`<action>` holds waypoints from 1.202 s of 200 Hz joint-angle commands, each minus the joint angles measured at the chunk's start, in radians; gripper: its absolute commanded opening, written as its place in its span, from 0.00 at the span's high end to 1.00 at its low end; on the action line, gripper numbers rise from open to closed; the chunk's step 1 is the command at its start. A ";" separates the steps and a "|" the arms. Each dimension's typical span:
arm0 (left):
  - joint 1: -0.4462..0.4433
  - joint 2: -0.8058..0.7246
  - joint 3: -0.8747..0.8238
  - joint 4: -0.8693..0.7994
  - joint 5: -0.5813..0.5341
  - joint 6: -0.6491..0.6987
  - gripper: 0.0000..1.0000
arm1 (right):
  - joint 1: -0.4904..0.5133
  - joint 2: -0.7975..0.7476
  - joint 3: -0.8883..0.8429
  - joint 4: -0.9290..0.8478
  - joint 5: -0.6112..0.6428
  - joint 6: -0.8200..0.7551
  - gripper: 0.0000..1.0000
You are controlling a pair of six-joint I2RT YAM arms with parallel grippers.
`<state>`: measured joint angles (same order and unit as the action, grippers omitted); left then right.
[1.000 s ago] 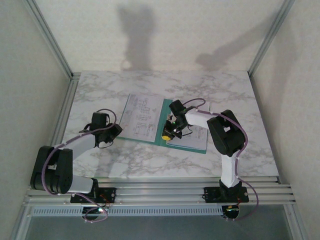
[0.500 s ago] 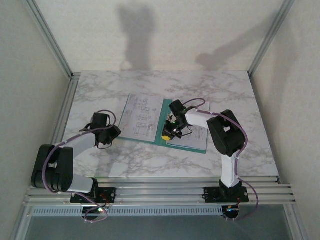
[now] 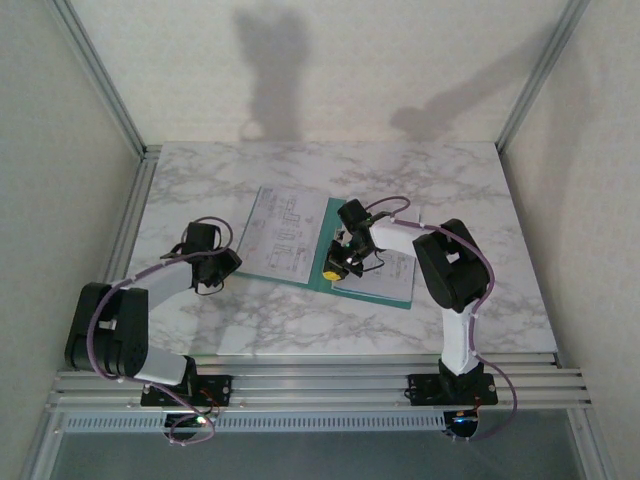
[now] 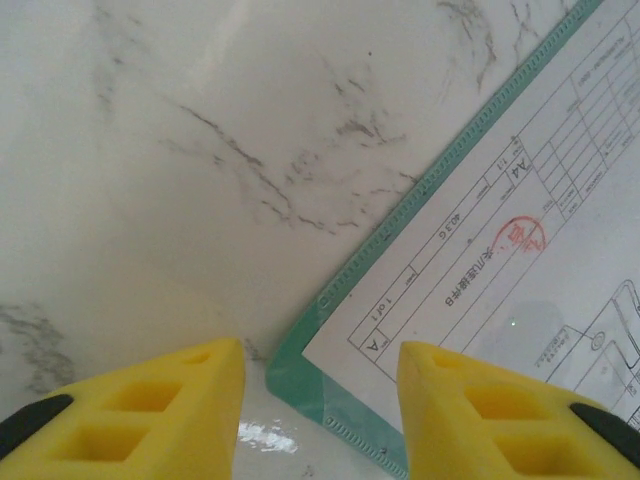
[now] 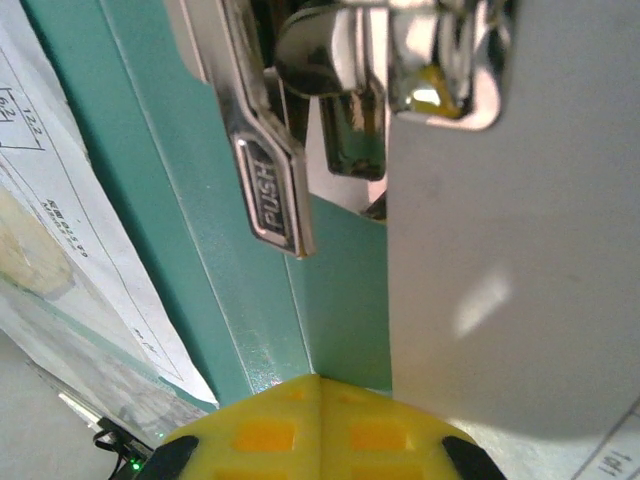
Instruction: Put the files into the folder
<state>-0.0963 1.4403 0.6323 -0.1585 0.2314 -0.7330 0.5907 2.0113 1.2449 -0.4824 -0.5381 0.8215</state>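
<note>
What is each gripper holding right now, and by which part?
Nothing. The left gripper is open, its fingers either side of a corner of the folder. The right gripper is shut on nothing, tips by the folder spine near the metal clip.

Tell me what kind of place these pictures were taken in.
Probably a lab test cell, not an office: a marble-patterned table boxed in by plain white walls and aluminium frame posts, with the left arm and right arm bolted to rails at its near edge.
</note>
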 commanded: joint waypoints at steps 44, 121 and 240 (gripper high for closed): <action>0.002 0.016 0.009 0.043 0.045 0.018 0.55 | 0.014 0.112 -0.060 -0.074 0.126 -0.016 1.00; -0.032 0.049 0.019 0.058 0.041 0.011 0.60 | 0.014 0.109 -0.066 -0.071 0.125 -0.014 1.00; -0.029 0.031 -0.112 0.323 0.110 -0.049 0.85 | 0.014 0.121 -0.061 -0.074 0.114 -0.027 1.00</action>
<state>-0.1162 1.4864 0.5533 0.0719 0.2993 -0.7631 0.5903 2.0174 1.2457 -0.4751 -0.5545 0.8127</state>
